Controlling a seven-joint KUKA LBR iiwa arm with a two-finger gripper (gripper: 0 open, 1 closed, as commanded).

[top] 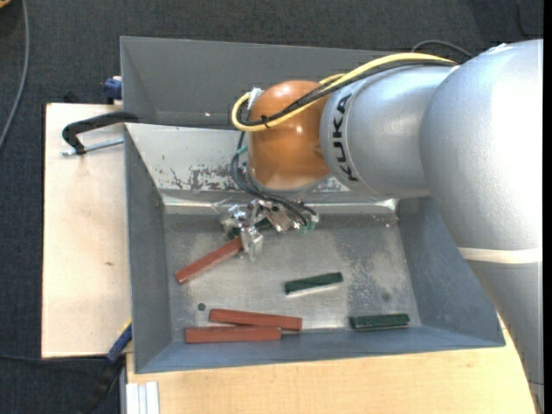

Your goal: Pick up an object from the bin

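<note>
My gripper (pixel 251 236) is low in the bin near the back wall, under the orange wrist cover. A red-brown flat stick (pixel 207 263) lies slanted on the bin floor, and its upper right end reaches right up to the gripper's tip. Whether that end is clasped is hidden by the gripper's own metal parts. A dark green stick (pixel 313 283) lies to the right of and below the gripper, apart from it.
Two more red-brown sticks (pixel 255 319) (pixel 233 335) lie side by side along the front wall. A second dark green stick (pixel 379 322) sits at the front right. The big silver arm covers the bin's right side.
</note>
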